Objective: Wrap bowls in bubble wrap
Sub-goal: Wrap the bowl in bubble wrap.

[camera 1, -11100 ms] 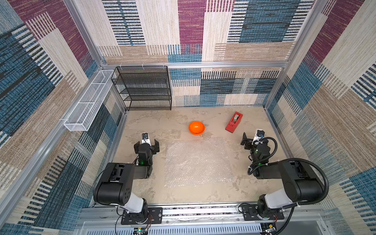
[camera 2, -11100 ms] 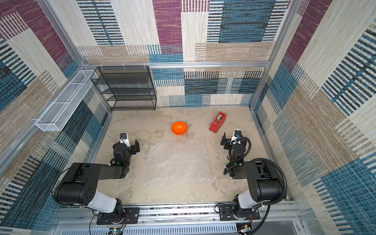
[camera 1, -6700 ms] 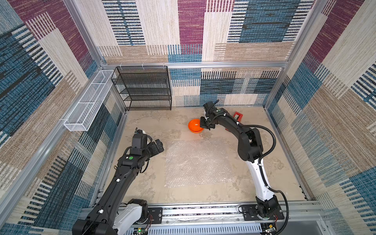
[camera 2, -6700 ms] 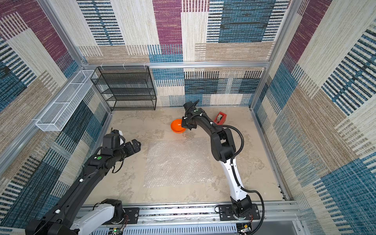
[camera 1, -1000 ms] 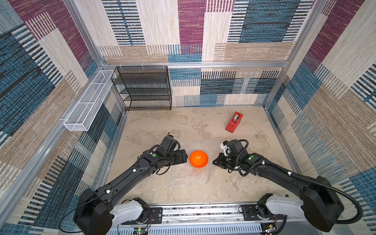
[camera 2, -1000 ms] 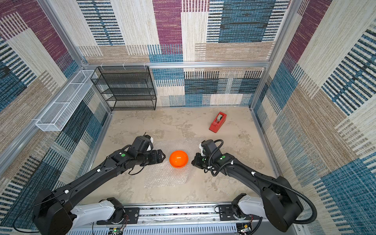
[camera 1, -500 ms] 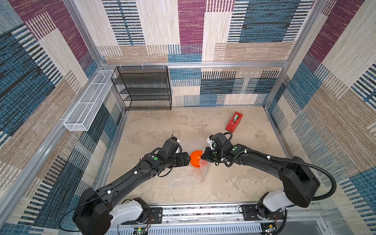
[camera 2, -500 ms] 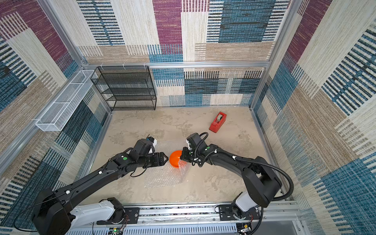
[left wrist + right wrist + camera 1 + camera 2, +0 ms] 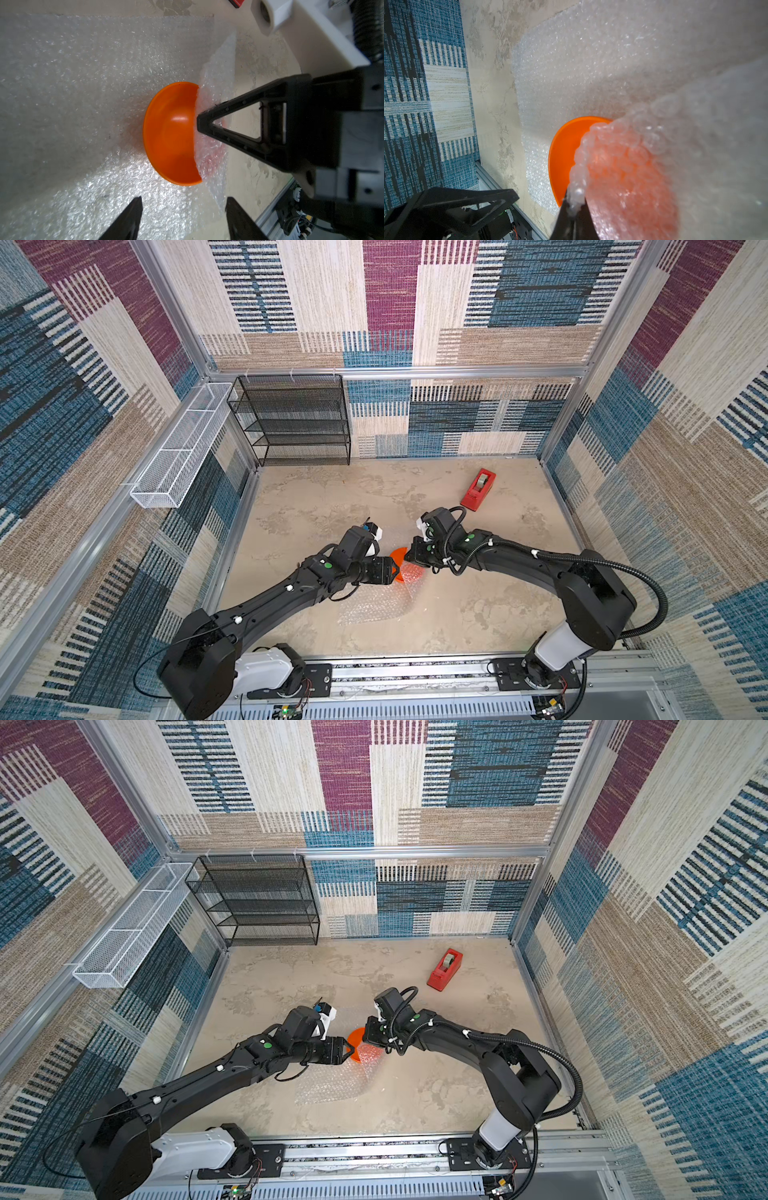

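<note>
I see the small round glossy orange plastic bowl (image 9: 397,561) at about the middle of the beige mottled table (image 9: 478,605). It rests on the clear crinkly bubble wrap sheet (image 9: 368,608). In both top views the sheet (image 9: 328,1085) spreads out from under the bowl (image 9: 355,1041) toward the table's front edge, where my arm bases are mounted.

My right gripper (image 9: 409,559) is pinched tight on an edge of the sheet and holds that flap up over the side of the bowl nearer the table's right edge. The right wrist view shows this best. The gripper (image 9: 573,200) clamps a bubbled edge, and the lifted wrap (image 9: 643,166) drapes over roughly half of the bowl (image 9: 562,158), which glows reddish through the bubbles. The other half is bare.

My left gripper (image 9: 394,568) sits low at the bowl's uncovered side, its jaws standing apart with nothing between them. In the left wrist view the gripper (image 9: 183,199) is over flat wrap (image 9: 72,83), and a strip of wrap shows between the fingertips and the bowl (image 9: 170,135). I can see into the bowl's smooth hollow there. The right gripper (image 9: 198,122) meets the flap's edge just above the rim.

A red boxy tape dispenser (image 9: 478,490) stands near the far right corner of the table, well apart from the bowl. A black wire mesh shelf rack (image 9: 291,423) stands at the far left corner.
</note>
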